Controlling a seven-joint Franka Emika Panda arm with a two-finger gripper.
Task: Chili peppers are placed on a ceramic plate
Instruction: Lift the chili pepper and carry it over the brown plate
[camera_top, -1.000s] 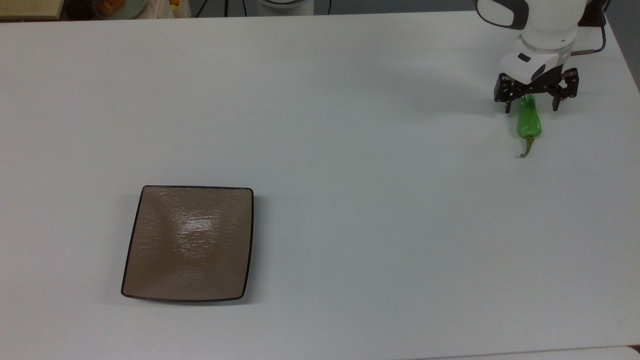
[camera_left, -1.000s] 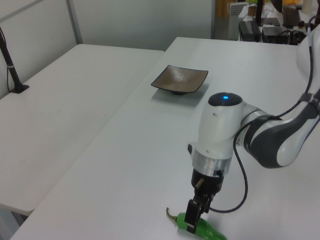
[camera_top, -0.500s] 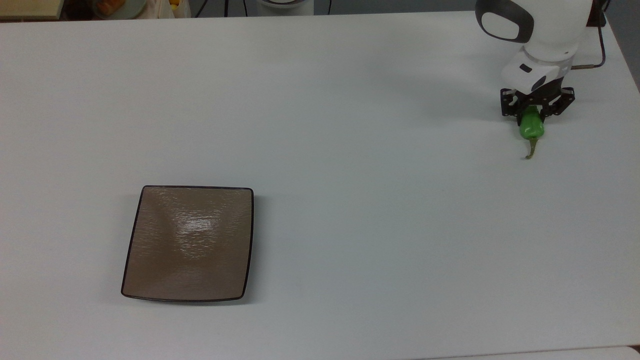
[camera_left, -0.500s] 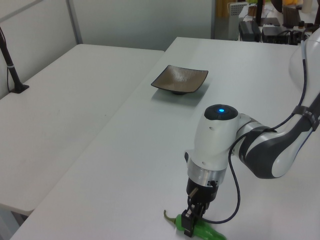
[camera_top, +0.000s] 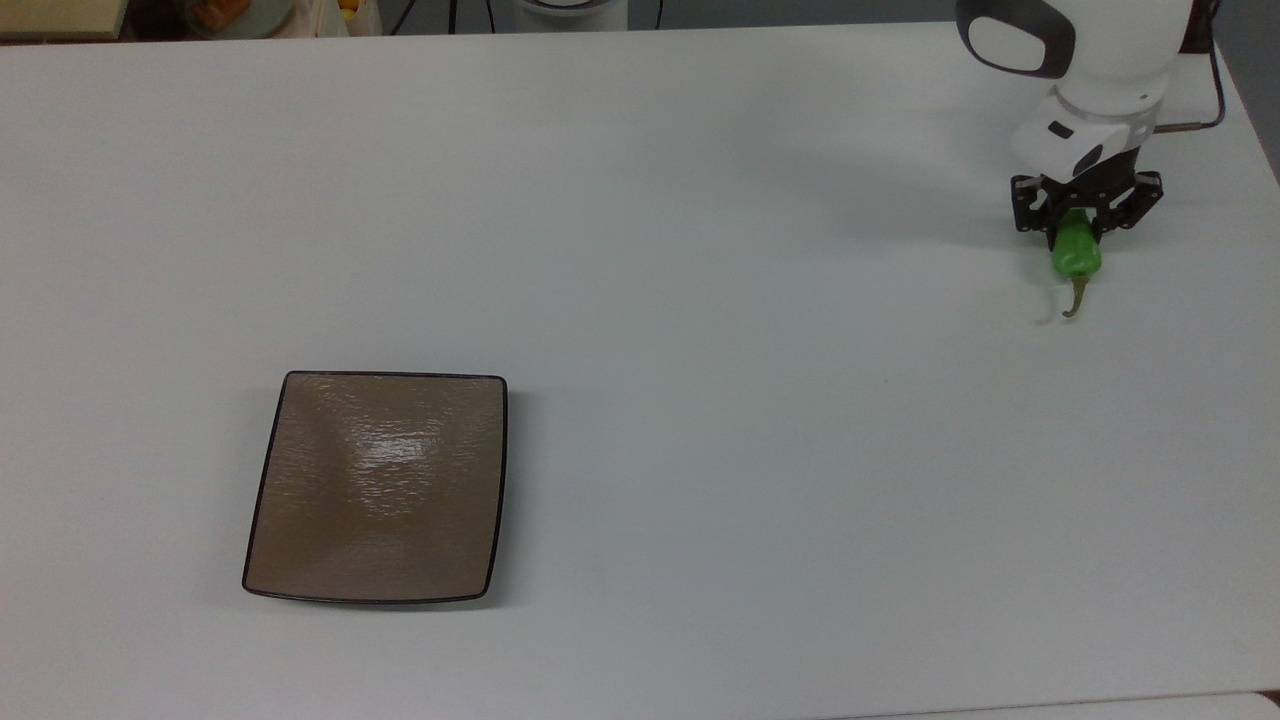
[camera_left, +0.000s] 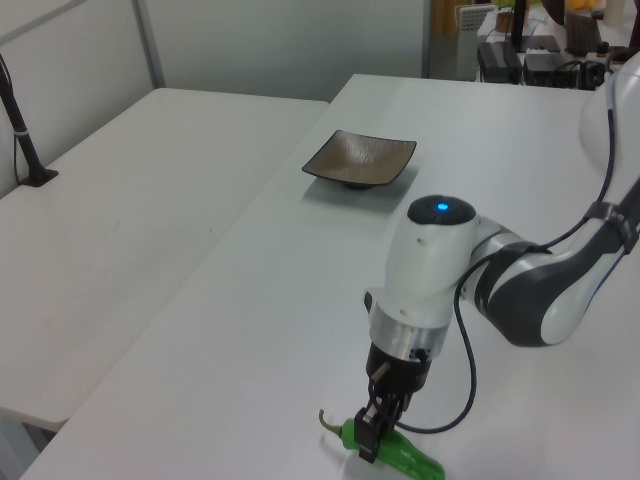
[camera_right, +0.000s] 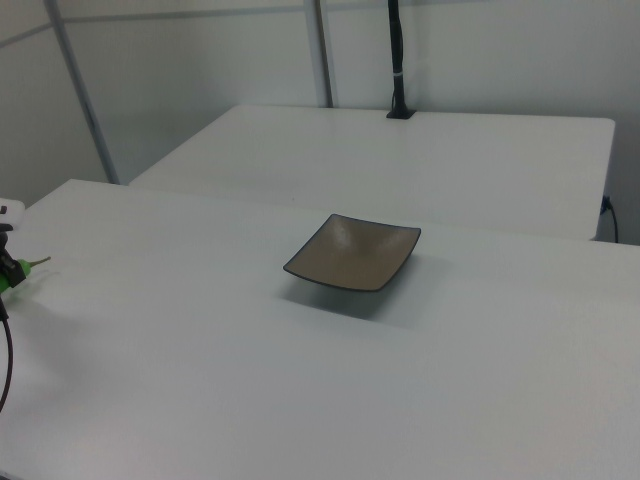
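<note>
Pinching the bright green, glossy, wrinkled chili pepper (camera_top: 1076, 254) between its two black fingers, the white arm's black two-finger gripper (camera_top: 1082, 228) hangs at the far right of the top view, near the top corner of the white table (camera_top: 700, 250). The pepper's thin, curved olive-brown stem (camera_top: 1077, 297) pokes out below the fingers toward the top view's bottom edge. In the left view the gripper (camera_left: 372, 432) points down, tilted toward the lower left, and the pepper (camera_left: 400, 455) lies crosswise in its grip, stem (camera_left: 328, 420) curling up to the left view's left, its green body stretching toward the left view's lower right. Whether the pepper touches the tabletop I cannot tell.

The square, shallow, brown-taupe ceramic plate (camera_top: 378, 487) with its thin dark rim sits well apart from the pepper, in the top view's lower left, bare and glossy. In the left view the plate (camera_left: 360, 160) stands farther back on the table. In the right view it (camera_right: 353, 251) sits mid-table, with a sliver of green pepper (camera_right: 12, 274) at the right view's left edge.
</note>
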